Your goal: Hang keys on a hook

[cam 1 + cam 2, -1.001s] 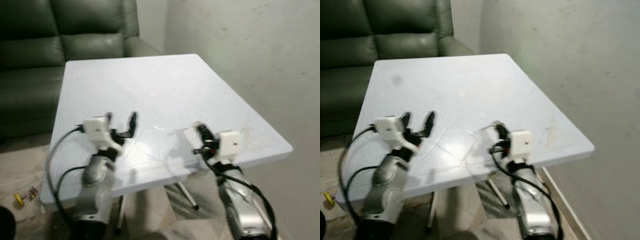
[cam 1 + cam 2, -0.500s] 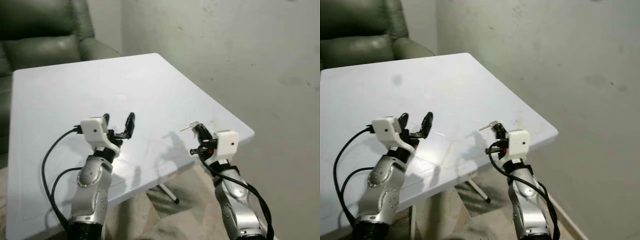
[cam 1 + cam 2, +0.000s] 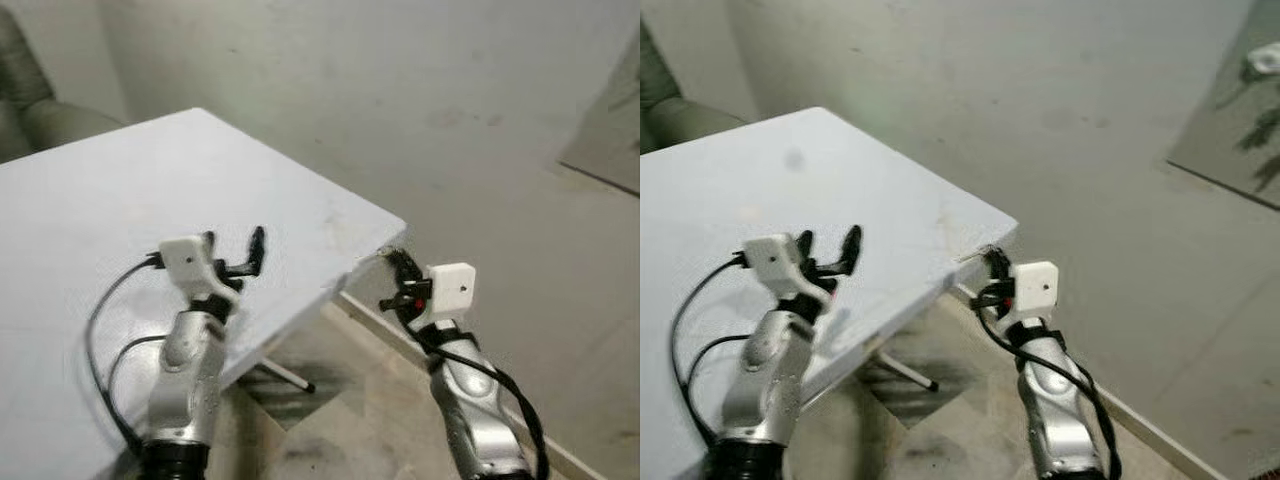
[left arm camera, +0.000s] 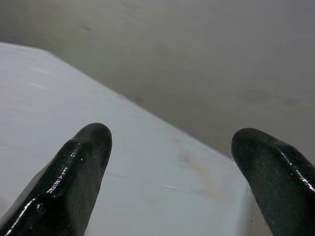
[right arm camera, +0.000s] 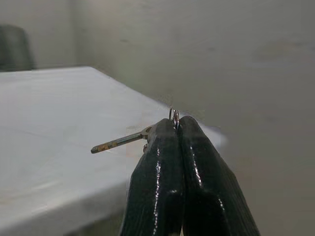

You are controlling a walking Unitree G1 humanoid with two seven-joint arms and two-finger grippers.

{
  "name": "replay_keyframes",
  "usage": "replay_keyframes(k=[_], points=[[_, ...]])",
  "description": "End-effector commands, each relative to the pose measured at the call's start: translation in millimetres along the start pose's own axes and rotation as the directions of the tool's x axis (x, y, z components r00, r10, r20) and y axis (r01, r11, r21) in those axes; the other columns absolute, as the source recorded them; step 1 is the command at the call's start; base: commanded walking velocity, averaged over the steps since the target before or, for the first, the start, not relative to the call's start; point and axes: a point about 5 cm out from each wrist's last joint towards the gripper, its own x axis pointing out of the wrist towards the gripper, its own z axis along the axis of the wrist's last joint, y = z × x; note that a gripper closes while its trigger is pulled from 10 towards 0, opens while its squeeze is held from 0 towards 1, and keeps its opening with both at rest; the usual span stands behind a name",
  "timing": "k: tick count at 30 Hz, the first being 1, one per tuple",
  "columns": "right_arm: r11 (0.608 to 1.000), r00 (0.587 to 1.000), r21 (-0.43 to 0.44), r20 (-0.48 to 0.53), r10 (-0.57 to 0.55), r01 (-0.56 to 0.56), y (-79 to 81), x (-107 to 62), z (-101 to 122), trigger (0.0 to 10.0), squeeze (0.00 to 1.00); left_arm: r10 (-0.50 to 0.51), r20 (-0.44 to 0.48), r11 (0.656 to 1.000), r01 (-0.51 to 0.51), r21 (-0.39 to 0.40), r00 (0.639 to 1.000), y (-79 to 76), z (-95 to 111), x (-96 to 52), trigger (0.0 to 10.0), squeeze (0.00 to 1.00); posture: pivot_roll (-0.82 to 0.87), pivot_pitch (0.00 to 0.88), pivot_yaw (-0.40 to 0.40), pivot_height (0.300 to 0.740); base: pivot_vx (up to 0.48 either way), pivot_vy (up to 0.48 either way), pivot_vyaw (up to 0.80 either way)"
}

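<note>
While carrying: right end effector [image 5: 178, 129] was clamped on the keys [image 5: 120, 142], blade pointing to 9 o'clock.
Left end effector [image 4: 170, 147]: spread wide, empty, above the surface [image 3: 90, 210].
Hook: none seen.

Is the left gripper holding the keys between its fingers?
No, the left gripper has its fingers spread apart with nothing between them, while the right gripper pinches the keys.

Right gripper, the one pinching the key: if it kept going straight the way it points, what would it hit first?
Probably the plain grey wall. The right gripper points past the white table's corner, and nothing else seems to stand between, though depth is hard to judge. The small metal key sticks out sideways.
</note>
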Motion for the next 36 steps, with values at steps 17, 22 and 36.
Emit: replay_keyframes(k=[17, 22, 36], points=[[1.0, 1.0, 0.0, 0.005, 0.013, -0.013, 6.0, 0.1, 1, 10.0, 0.0, 0.009, -0.057, 0.999, -0.007, 0.044, 0.998, 3.3, -4, 1.2, 10.0, 0.0, 0.01, 0.0, -0.029, 0.736, 0.0, 0.0, -0.73], [1.0, 1.0, -0.004, 0.003, 0.013, -0.013, 5.6, -0.4, 1, 10.0, 0.0, 0.008, -0.065, 0.999, -0.004, 0.049, 0.998, 2.2, -5, 0.5, 10.0, 0.0, 0.01, 0.0, -0.03, 0.736, 0.0, 0.0, -0.73], [1.0, 1.0, -0.007, 0.011, -0.016, 0.016, 3.8, -0.8, 2, 10.0, 0.0, 0.009, -0.084, 0.999, -0.006, 0.038, 0.996, 0.1, -9, -1.3, 10.0, 0.0, 0.01, 0.0, -0.034, 0.736, 0.0, 0.0, -0.55]])
